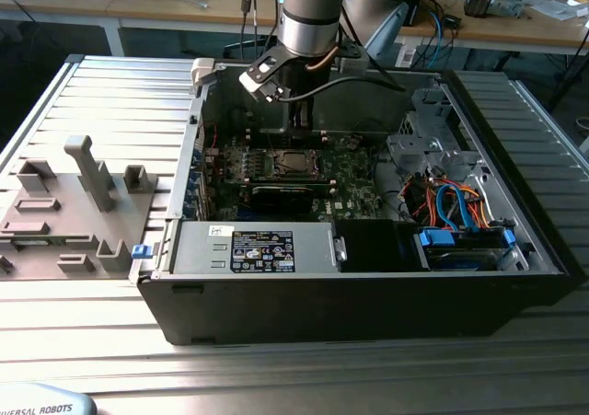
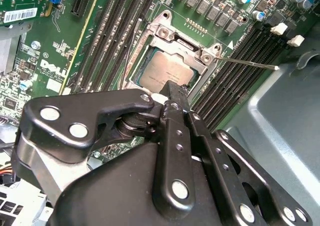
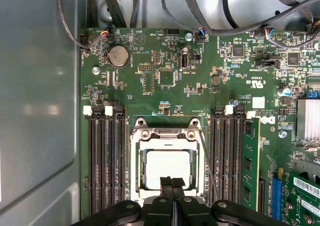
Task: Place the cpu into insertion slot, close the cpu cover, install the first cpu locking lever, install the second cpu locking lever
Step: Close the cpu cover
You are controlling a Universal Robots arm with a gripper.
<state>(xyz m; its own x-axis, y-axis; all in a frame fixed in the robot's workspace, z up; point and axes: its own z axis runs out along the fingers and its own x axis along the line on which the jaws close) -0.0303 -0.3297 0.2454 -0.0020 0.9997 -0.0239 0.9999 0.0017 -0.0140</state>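
1. In the exterior view, the arm reaches down into the open computer case. Its gripper hangs just above the green board. The cpu sits in its socket in the middle of that board, at six o'clock from the gripper and close beneath it. A grey fixture plate lies on the table at nine o'clock from the case, on the exterior view's left. A bundle of blue cables sits at about four o'clock from the cpu, and the power supply lies at seven o'clock, along the case's near wall.

2. In the second wrist view, the gripper has its two black fingers pressed together with nothing between them. The tips are down at the edge of the cpu cover. The cpu shows its silver-grey top through the cover's window. A thin locking lever sticks out from one corner of the socket. It stands free over the memory slots and is not tucked in.

3. In the first wrist view, the cpu cover lies flat as a frame around the cpu. The socket sits between two banks of memory slots, one on each side. The gripper is closed to a narrow seam, and its tips overlap the cover's edge beside the chip. The lever runs as a thin wire alongside the socket. A coin cell sits well apart on the board.
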